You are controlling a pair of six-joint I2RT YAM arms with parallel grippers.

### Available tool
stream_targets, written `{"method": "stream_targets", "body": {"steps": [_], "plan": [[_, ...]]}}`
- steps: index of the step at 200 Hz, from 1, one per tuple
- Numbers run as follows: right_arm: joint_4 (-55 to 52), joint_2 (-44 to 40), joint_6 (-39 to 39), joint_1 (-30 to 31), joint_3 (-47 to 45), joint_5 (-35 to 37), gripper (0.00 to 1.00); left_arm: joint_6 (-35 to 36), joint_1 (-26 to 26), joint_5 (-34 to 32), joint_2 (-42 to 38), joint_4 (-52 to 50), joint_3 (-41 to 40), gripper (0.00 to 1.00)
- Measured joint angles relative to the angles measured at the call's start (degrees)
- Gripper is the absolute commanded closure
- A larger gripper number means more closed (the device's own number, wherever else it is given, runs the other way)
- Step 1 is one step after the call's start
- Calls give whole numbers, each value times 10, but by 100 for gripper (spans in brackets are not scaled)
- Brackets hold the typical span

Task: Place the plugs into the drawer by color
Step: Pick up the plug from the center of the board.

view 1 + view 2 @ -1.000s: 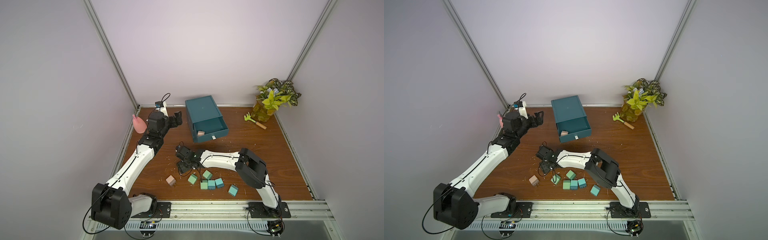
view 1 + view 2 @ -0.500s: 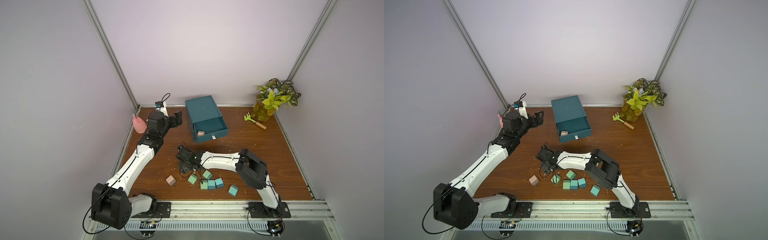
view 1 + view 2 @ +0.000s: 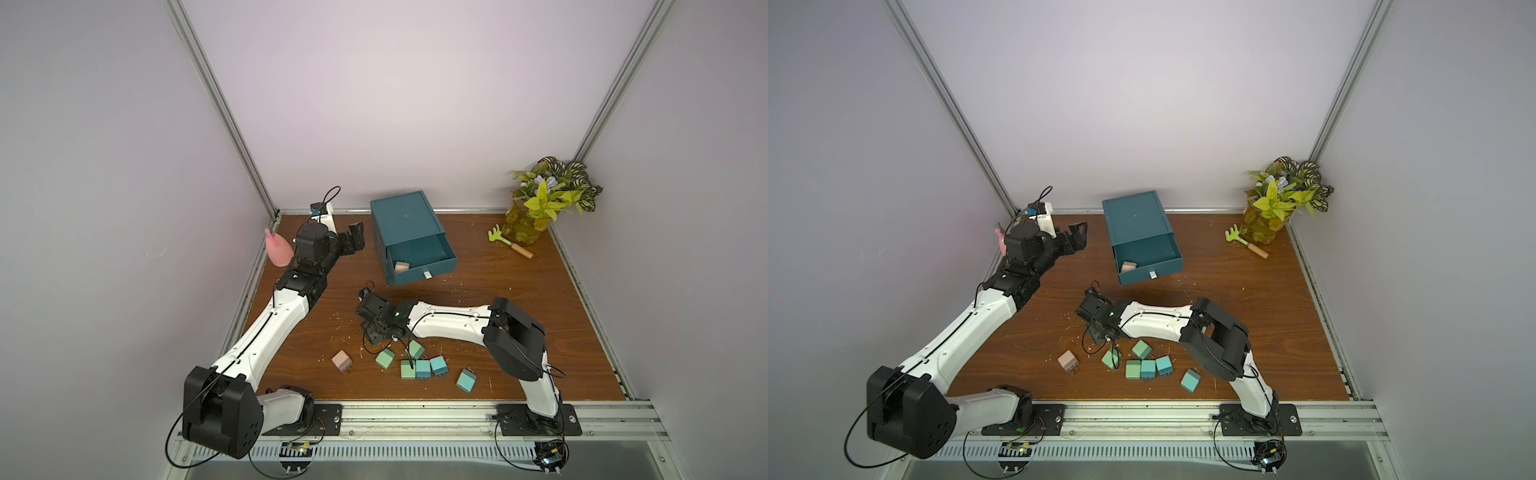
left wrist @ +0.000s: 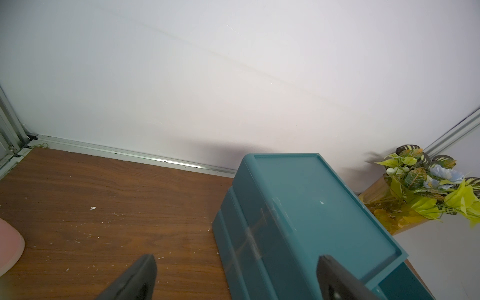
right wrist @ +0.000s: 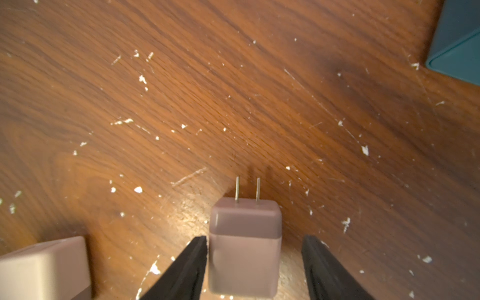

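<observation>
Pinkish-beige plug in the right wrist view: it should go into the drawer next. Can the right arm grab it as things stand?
Probably yes: the right gripper straddles the pinkish-beige plug with jaws open, and nothing else lies between its fingers.

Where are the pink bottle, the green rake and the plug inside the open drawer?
pink bottle (image 3: 279,252): in a top view, its body.
green rake (image 3: 508,243): in a top view, its shaft.
plug (image 3: 401,266): in a top view, its upper face.
</observation>
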Motion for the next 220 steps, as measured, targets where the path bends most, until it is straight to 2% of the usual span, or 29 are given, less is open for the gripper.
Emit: {"method": "stream_targets", "body": {"steps": [114,193,220], "plan": [[12,9,0,-6,0,-10,53,0,0,0,0,0,0,7],[2,7,0,-6,3,-10,54,1,0,-2,0,0,0,7],[-26,-21,-1,-6,14,-10,55,4,0,-10,0,0,0,7]]}}
